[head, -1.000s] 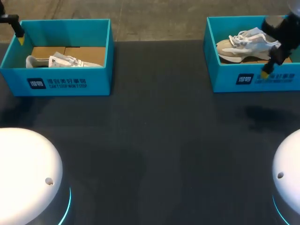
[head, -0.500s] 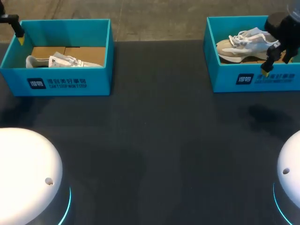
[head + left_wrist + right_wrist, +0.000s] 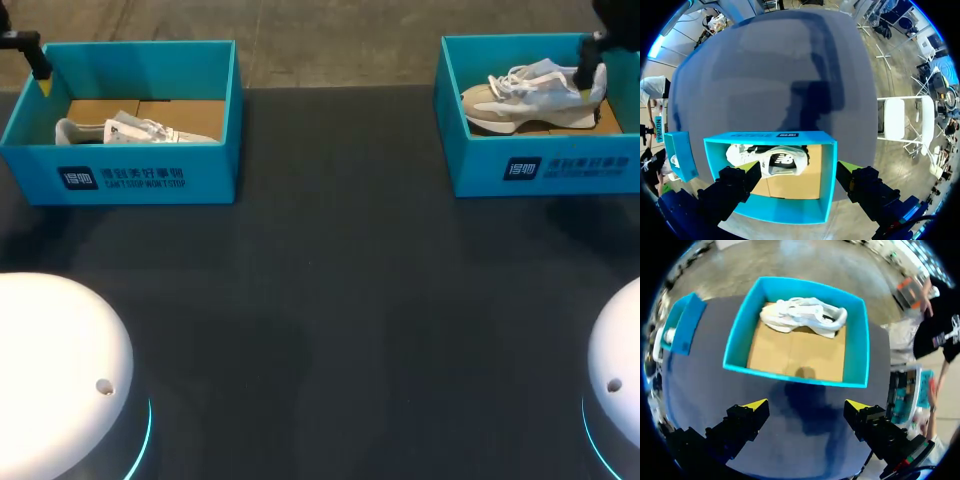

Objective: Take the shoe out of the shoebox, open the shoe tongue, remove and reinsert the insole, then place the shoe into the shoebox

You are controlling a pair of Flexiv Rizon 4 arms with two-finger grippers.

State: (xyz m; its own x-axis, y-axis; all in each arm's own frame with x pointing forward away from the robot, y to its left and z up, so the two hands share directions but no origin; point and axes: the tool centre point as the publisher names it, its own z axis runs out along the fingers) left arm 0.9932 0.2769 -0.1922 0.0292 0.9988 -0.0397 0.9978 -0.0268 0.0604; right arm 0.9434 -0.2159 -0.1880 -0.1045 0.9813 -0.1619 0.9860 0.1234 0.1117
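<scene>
A teal shoebox (image 3: 120, 175) at the table's back left holds a white shoe (image 3: 135, 130) lying on its side. A second teal shoebox (image 3: 540, 165) at the back right holds a beige and white shoe (image 3: 530, 95). My left gripper (image 3: 40, 75) hangs over the left box's far left corner. In its wrist view it (image 3: 800, 167) is open above that box (image 3: 827, 185), with the shoe (image 3: 772, 159) below and nothing held. My right gripper (image 3: 592, 68) is above the right box's far right end. It (image 3: 807, 405) stands open over the table just outside that box (image 3: 737, 340); the shoe (image 3: 802, 315) lies inside.
The dark table (image 3: 340, 300) stretches between and in front of the two boxes. My arms' white round bases (image 3: 60, 370) (image 3: 620, 370) stand at the front corners. Each wrist view catches the other box at its side (image 3: 680, 155) (image 3: 682, 322).
My right gripper has risen and drawn back toward the far right, from in front of the right box's front wall to above its far end. The left arm has not moved.
</scene>
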